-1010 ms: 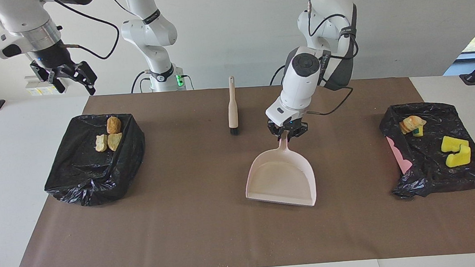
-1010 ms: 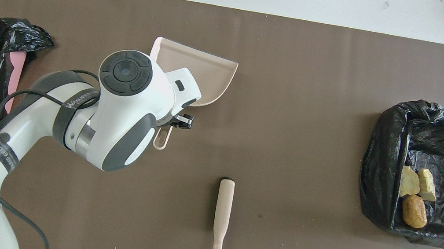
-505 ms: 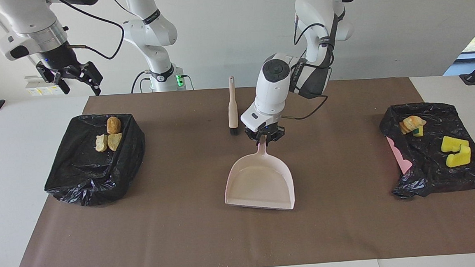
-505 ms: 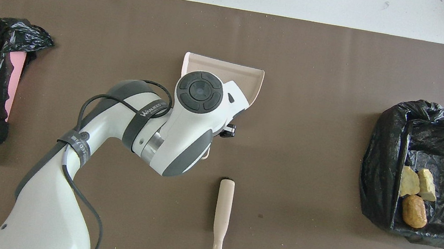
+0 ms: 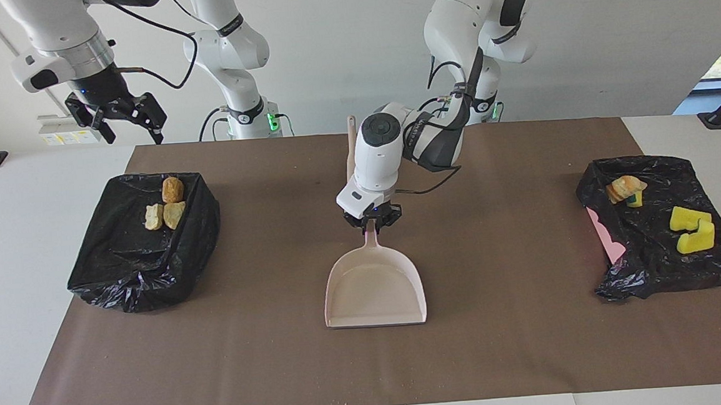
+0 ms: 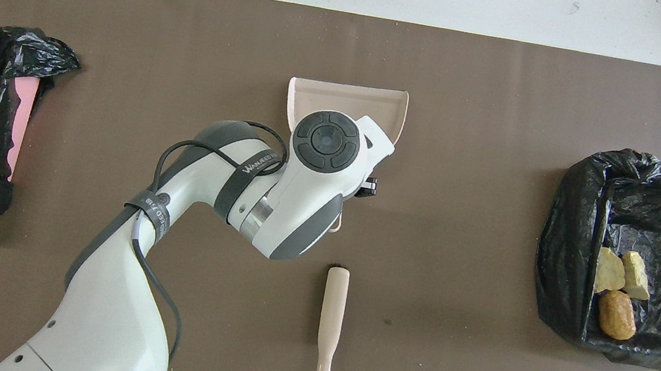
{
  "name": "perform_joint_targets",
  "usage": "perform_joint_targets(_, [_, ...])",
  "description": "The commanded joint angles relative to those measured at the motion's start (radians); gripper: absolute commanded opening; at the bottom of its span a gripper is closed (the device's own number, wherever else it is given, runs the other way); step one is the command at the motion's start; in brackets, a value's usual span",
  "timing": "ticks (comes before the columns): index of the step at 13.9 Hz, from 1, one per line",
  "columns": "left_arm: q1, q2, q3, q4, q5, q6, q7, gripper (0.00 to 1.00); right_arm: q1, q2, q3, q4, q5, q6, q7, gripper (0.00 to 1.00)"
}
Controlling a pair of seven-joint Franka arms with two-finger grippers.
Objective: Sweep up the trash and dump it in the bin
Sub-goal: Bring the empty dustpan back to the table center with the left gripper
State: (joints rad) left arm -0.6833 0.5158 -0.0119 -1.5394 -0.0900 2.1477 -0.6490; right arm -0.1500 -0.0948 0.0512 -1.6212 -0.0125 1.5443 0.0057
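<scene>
Facing camera high across, overhead camera steep, mat (image 5: 282,357) shared

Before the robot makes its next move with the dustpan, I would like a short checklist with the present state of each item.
1. Left end effector shut on the dustpan handle: ok.
2. Dustpan empty: ok, nothing lies in it.
3. No trash on the mat: ok; the three bread lumps lie in the bin at the right arm's end, the sponges and one more lump in the bin at the left arm's end.
4. Brush apart from the dustpan: ok, it lies nearer to the robots.
5. Right end effector out of the way: ok, it is open and waits high above the table edge.
</scene>
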Motion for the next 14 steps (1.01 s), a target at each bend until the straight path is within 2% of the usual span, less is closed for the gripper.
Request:
perform_joint_targets(1, [-0.004, 0.009, 0.010, -0.002, -0.042, 0.076, -0.057, 0.00, -0.008, -0.014, 0.001, -0.017, 0.016, 0.016, -0.004, 1.00])
perform_joint_targets(2, [-0.001, 0.007, 0.013, -0.007, -0.042, 0.081, -0.057, 0.00, -0.008, -0.014, 0.001, -0.017, 0.016, 0.016, -0.004, 1.00])
perform_joint_targets(7, [-0.005, 0.003, 0.013, -0.038, -0.037, 0.083, -0.025, 0.36, -0.008, -0.014, 0.001, -0.017, 0.016, 0.016, -0.003, 1.00])
perform_joint_targets(10, [-0.012, 0.001, 0.013, -0.038, -0.037, 0.078, -0.023, 0.46, -0.017, -0.010, -0.016, -0.019, -0.004, 0.016, 0.000, 1.00])
perform_joint_targets(11, [-0.010, 0.000, 0.013, -0.039, -0.036, 0.075, -0.021, 0.53, -0.008, -0.009, -0.033, -0.017, -0.004, 0.016, 0.000, 1.00])
perform_joint_targets(13, [-0.002, -0.013, 0.013, -0.038, -0.031, 0.067, -0.003, 1.00, 0.070, -0.008, -0.074, -0.019, -0.017, 0.016, 0.002, 1.00])
perform_joint_targets(14, [0.001, -0.035, 0.015, -0.041, -0.031, 0.057, 0.000, 1.00, 0.107, -0.006, -0.097, -0.019, -0.058, 0.016, 0.000, 1.00])
